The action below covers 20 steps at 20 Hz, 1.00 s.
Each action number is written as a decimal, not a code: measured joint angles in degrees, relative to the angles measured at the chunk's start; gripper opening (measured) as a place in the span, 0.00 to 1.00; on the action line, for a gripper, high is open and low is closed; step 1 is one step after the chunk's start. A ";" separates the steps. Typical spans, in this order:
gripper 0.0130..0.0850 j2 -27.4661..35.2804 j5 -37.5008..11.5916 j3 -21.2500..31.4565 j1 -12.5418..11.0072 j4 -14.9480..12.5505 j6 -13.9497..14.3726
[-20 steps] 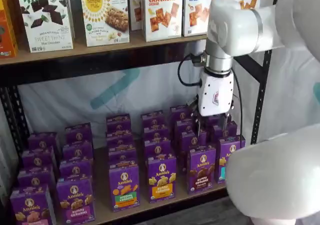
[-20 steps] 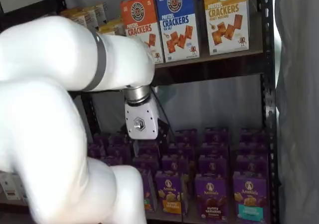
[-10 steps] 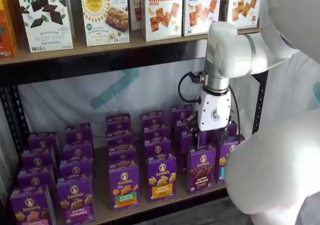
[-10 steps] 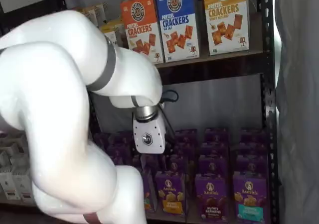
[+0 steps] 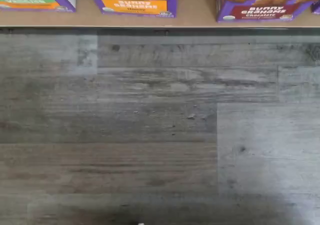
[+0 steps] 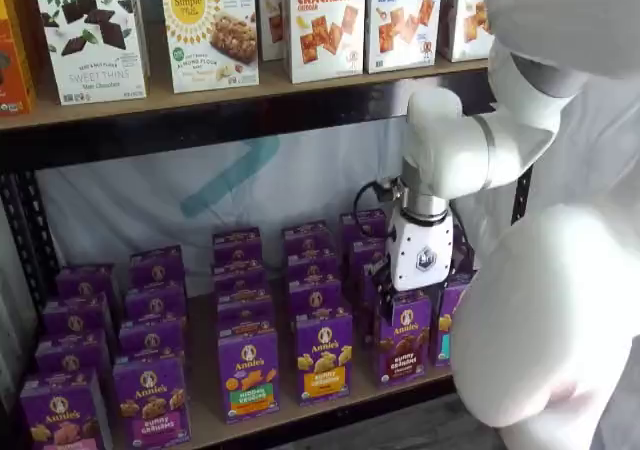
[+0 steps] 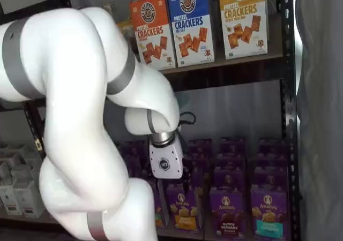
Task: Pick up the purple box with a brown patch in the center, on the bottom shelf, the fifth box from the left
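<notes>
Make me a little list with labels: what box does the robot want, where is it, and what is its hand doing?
wanted box: the purple box with brown crackers pictured
where: front row of the bottom shelf
neighbours: yellow-band box on one side, teal-band box on the other
gripper: gripper hangs right above the wanted box, fingers hard to see
held: nothing visibly held

The big white robot arm (image 7: 80,91) reaches toward the rows of small purple boxes (image 7: 230,198). Its white tool (image 7: 166,163) hangs just above them. Tall cracker boxes (image 7: 187,24) stand on the upper board.
</notes>
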 joint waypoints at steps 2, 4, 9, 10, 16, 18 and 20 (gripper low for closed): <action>1.00 3.81 -2.85 -0.38 0.07 -0.66 0.56; 1.00 7.38 -6.03 -0.66 0.08 -0.59 0.48; 1.00 15.28 -12.70 -1.71 -0.26 -1.28 0.72; 1.00 16.98 -14.17 -1.99 -0.38 -1.57 0.84; 1.00 24.18 -20.17 -3.56 -0.90 -2.02 0.68; 1.00 26.22 -21.82 -4.14 -1.06 -1.14 -0.33; 1.00 28.19 -23.52 -4.71 -1.43 -0.98 -0.87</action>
